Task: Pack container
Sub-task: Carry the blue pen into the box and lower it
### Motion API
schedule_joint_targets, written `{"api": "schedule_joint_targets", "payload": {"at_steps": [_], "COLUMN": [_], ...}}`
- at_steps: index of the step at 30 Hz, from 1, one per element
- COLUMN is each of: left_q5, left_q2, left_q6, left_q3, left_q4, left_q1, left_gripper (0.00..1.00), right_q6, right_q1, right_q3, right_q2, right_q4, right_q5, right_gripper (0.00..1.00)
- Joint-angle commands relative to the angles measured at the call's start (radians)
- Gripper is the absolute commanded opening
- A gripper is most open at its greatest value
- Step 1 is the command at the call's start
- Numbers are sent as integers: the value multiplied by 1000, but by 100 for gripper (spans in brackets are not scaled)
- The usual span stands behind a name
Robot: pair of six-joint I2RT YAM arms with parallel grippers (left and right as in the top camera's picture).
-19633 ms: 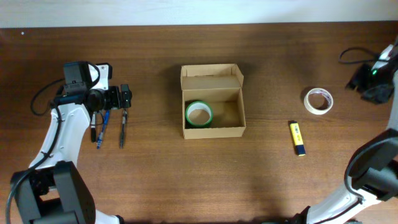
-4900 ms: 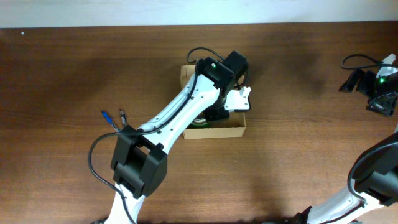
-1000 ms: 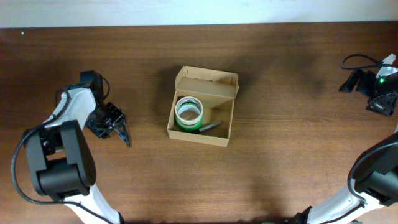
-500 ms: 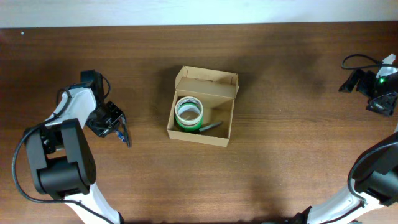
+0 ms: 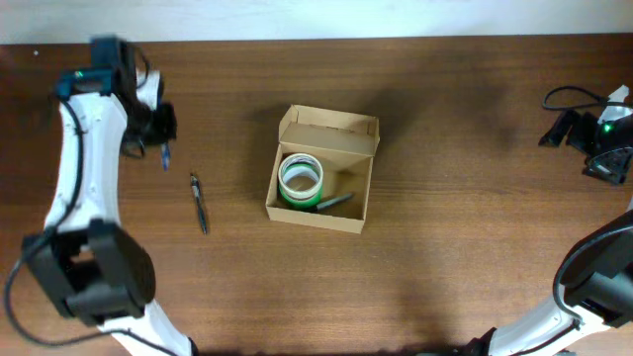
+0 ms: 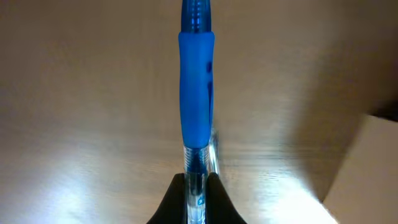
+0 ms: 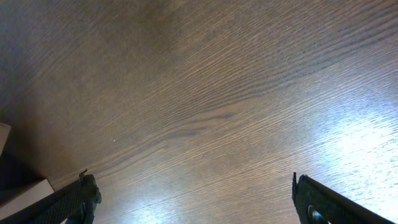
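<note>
Pinching a slim blue plastic pen (image 6: 196, 93) tight in my left claw (image 6: 198, 186), I hold it clear above the brown wooden desk (image 5: 445, 257), presumably to carry it to the small tan cardboard box (image 5: 329, 138), which sits mid-desk, flap up, holding a green tape roll (image 5: 301, 180). My right claw (image 7: 194, 186) gapes wide, holding nothing.

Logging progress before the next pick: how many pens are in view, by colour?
Blue pen: 1, in the left gripper
Dark pen: 1, on the table
Grey pen: 1, in the container
Total: 3
</note>
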Motion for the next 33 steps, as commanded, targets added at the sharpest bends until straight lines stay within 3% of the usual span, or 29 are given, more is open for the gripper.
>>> {"api": "schedule_joint_targets", "payload": {"at_steps": [1, 5, 12, 16, 21, 33], "left_q5": [-6, -71, -39, 1, 97, 118], "left_q2": [-136, -217, -212, -150, -40, 211], "left_q6": [324, 498, 770, 806, 945, 1011], "left_q3": [122, 167, 148, 110, 48, 38], "left_q4": [-22, -56, -158, -163, -175, -250], "left_q1": [-88, -236, -502, -580, -640, -685], "left_gripper": [2, 2, 2, 2, 1, 2], "right_q6": [2, 2, 2, 2, 2, 2], "right_q1": [5, 5, 5, 5, 5, 5], "right_q3": [0, 0, 1, 1, 1, 1], "right_q2": [1, 1, 1, 1, 1, 1], "right_q4": [0, 0, 0, 0, 0, 0], "right_q5": [13, 13, 13, 13, 13, 13], "right_gripper": [99, 99, 99, 99, 99, 99]}}
